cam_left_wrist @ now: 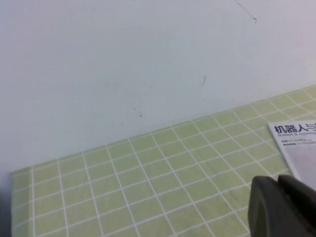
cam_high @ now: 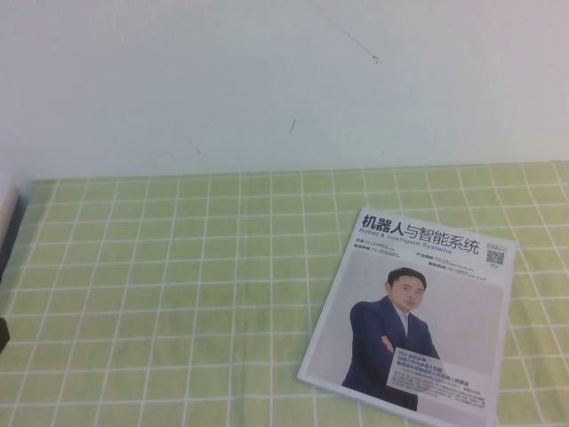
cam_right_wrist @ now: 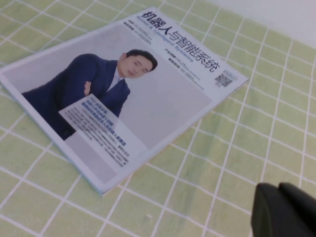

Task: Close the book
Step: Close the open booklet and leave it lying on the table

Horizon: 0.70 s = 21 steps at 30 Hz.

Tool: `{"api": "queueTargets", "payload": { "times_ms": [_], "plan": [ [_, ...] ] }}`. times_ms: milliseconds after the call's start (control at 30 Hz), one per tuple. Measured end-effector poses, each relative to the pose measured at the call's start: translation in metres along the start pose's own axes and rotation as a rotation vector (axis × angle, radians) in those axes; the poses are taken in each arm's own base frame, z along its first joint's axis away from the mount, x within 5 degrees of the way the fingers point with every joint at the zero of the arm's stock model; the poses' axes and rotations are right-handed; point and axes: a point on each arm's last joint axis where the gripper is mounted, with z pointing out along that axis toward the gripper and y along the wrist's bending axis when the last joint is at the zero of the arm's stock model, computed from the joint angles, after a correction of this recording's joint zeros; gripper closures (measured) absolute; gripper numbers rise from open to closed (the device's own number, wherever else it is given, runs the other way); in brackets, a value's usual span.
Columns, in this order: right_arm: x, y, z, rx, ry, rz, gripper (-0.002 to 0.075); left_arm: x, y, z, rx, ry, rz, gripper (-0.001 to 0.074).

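Book (cam_high: 413,311): lies flat and shut, cover up, on checked cloth (cam_high: 160,285), just ahead of right gripper (cam_right_wrist: 282,211), near but not touching. Judged: closing already done; calls next only for a clean retreat, with no page to fold over. Right gripper: touches nothing in view; cannot tell how far open. Left gripper (cam_left_wrist: 282,206): hangs over bare cloth, book's title corner ahead and off to one side, apart; grips nothing seen; opening likewise cannot tell.

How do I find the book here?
On the green checked tablecloth below the white wall, look to the robot's right, near side. The book lies flat, closed; the left gripper and right gripper hang above bare cloth beside it. Its cover, a dark-suited man, marks it out.
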Motion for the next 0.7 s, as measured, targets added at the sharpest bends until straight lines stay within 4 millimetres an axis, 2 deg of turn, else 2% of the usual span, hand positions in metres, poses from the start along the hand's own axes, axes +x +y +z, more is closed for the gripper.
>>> {"api": "queueTargets", "payload": {
  "times_ms": [700],
  "plan": [
    [0.0024, 0.0015, -0.0021, 0.005, -0.018, -0.003, 0.0729, 0.0026, 0.0000, -0.0037, 0.006, -0.030, -0.011, 0.0738]
  ]
}}
